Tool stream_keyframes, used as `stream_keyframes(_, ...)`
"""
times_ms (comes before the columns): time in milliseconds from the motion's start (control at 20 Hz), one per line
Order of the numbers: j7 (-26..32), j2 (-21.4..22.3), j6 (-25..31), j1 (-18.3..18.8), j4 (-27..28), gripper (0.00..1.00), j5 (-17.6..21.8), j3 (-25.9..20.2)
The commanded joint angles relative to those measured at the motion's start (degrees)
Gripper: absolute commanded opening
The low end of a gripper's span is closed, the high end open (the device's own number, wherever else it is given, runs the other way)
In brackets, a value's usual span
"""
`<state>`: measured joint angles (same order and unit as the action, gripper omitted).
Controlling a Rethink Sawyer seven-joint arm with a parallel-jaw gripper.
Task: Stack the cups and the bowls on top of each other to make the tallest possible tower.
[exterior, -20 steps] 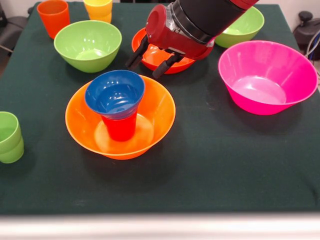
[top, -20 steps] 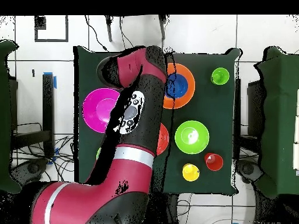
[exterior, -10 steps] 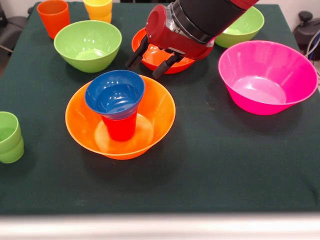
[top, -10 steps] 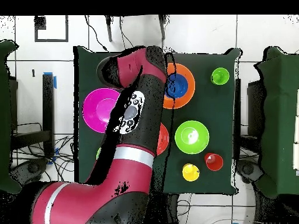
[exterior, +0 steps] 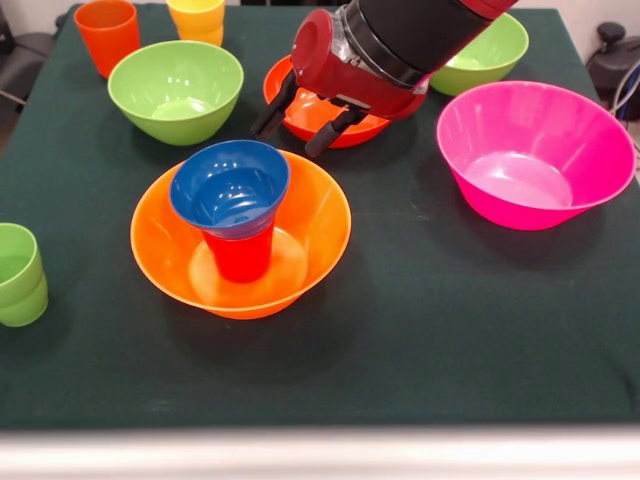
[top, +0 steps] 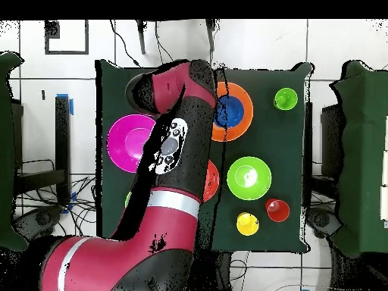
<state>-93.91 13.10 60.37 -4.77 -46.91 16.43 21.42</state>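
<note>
The gripper hangs above the bench with its two dark fingers spread apart and nothing between them. It sits over the near rim of the red-orange bowl, toward the far edge of the bench, just behind the tower and clear of it.

The tower stands near the middle of the bench. Its base is the orange bowl, upright. A red cup stands in the well of that bowl, and the blue bowl sits in the cup's mouth, upright and level. The wide bowl at the bottom gives the stack a broad footing; the blue bowl overhangs the narrower cup, so the top is likely the least stable part.

Loose parts, by location:
- Left edge, near side: green cups, nested, apparently two.
- Far left corner: orange cup and yellow cup.
- Far left, inward of those cups: green bowl.
- Far right corner: second green bowl, partly hidden by the arm.
- Right edge: pink bowl.

The overhead view confirms the blue bowl centred within the orange bowl; the arm hides the gripper there.

Judgement: the tower is partly built. The empty, spread fingers suit an approach to the next part.
</note>
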Motion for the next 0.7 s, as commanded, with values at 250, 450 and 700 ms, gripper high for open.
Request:
stream_keyframes(250,-8.8,-3.6,-1.9,-0.5,-2.4,1.0,-0.7,-4.6)
stream_keyframes(450,-9.0,-3.9,-2.4,-0.5,-2.3,1.0,-0.6,-4.5)
stream_keyframes(700,-9.4,-4.5,-3.7,-0.3,-2.4,1.0,-0.4,-4.7)
